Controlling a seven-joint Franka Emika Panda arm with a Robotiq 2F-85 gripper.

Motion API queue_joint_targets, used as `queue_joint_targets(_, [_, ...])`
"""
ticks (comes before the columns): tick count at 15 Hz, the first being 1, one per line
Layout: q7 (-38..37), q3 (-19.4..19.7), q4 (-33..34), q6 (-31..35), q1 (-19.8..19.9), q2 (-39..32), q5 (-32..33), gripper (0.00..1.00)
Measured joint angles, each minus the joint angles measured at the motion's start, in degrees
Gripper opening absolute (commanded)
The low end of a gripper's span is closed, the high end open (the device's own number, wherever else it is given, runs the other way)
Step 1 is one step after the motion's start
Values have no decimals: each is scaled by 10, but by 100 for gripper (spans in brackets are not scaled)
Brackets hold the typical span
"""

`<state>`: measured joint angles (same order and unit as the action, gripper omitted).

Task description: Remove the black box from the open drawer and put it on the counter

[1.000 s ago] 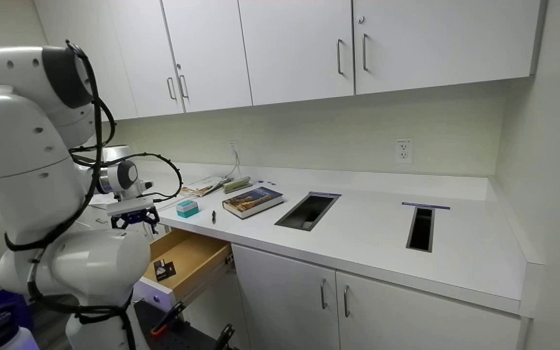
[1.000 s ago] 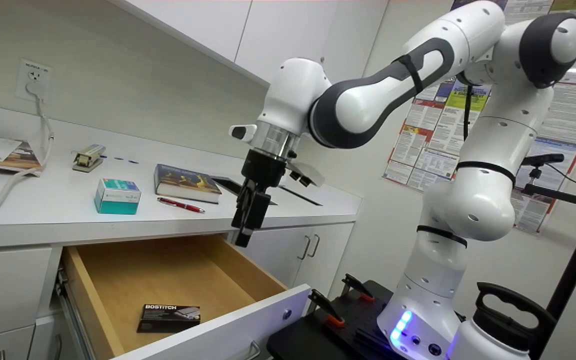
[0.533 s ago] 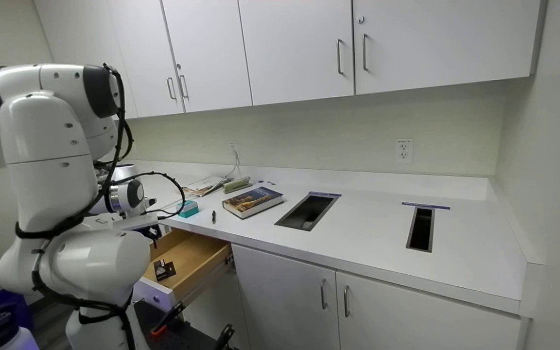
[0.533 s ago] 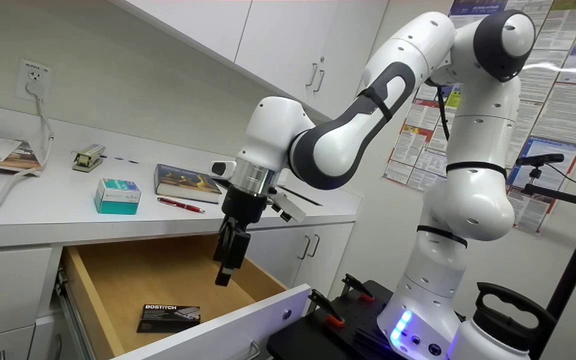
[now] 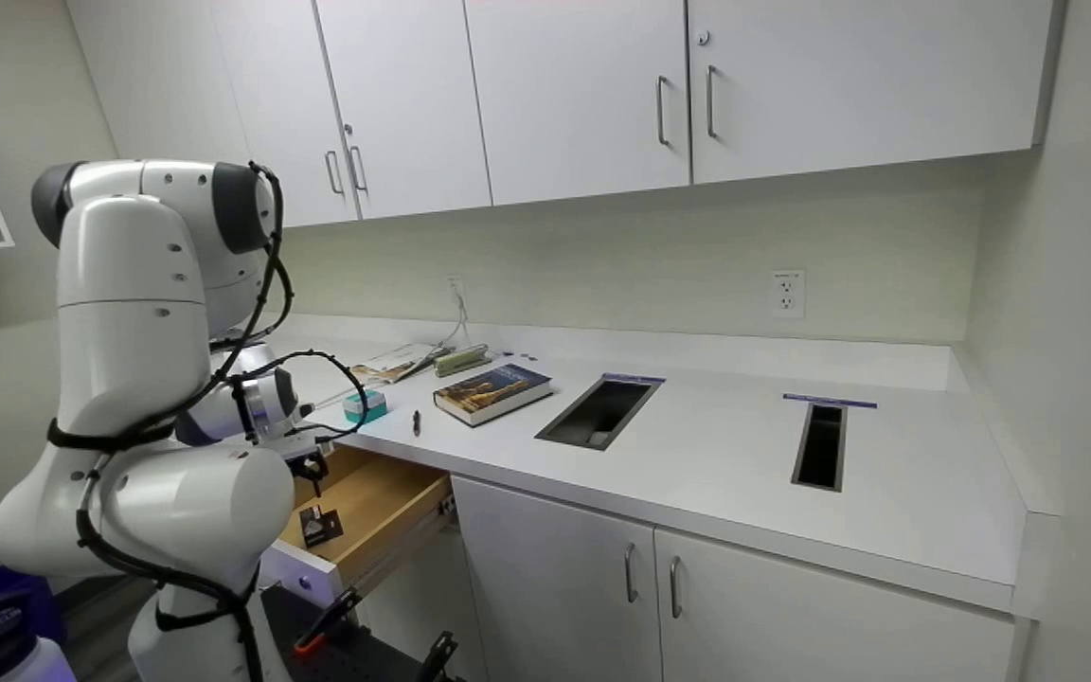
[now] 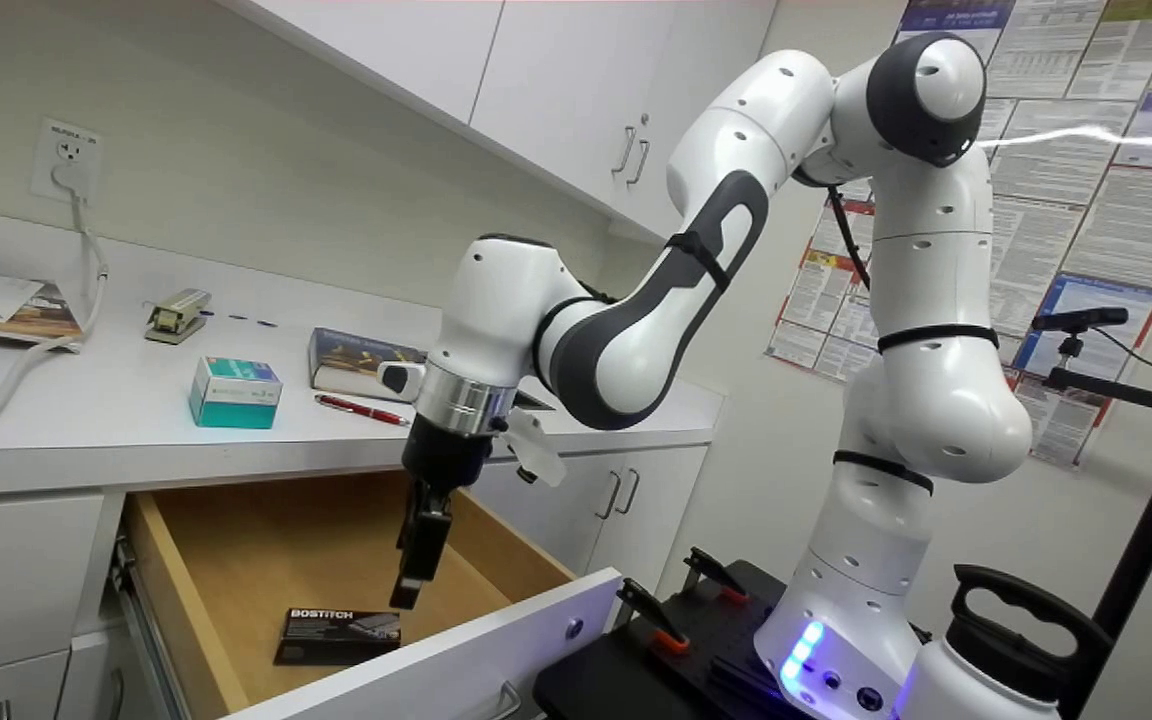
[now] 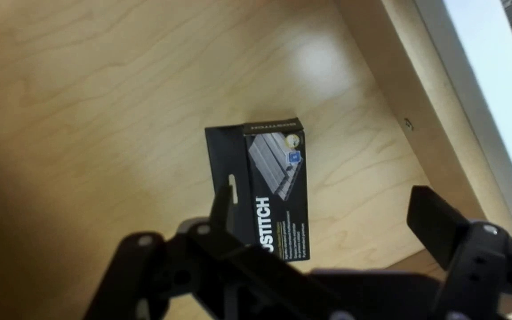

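1. Black box (image 7: 276,184) is lying flat on the floor of the open drawer (image 6: 256,540), near the front panel (image 6: 496,650) but not touching it. A slotted flap (image 7: 227,151) is sticking out along one long edge.
2. Handling, my guess: stiff printed card, probably holding staples, going by the picture on its face, so weighing more than its size is suggesting. Smooth faces may be slipping under a light squeeze. Nothing is looking fragile, though corners could be crushing.
3. Hold: I'm favouring the thick body, pinched across its narrow width near mid-length. The flap alone would be bending.
4. Hand (image 7: 322,200) is hanging over the drawer, jaws standing wide apart, gripping nothing. In the wrist view one finger is overlapping the flap, its partner is standing well off the body; some sideways centring is probably needed. Fingertip height above the box: I'm not able to judge.
5. Surface (image 5: 716,474), the goal, is running above the drawer, carrying a book (image 5: 491,390), a red pen (image 6: 361,410) and a teal-and-white carton (image 6: 235,393).
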<state>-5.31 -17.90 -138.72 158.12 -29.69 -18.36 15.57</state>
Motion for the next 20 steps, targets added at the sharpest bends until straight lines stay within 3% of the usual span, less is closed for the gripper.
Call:
queue_joint_targets(16, [-8,70,123,0,-70,-152,12,100])
queue_joint_targets(17, [-8,73,128,0,-73,-157,12,75])
queue_joint_targets(18, [-8,75,132,0,-76,-162,12,74])
queue_joint_targets(20, [-8,79,138,0,-79,-169,12,59])
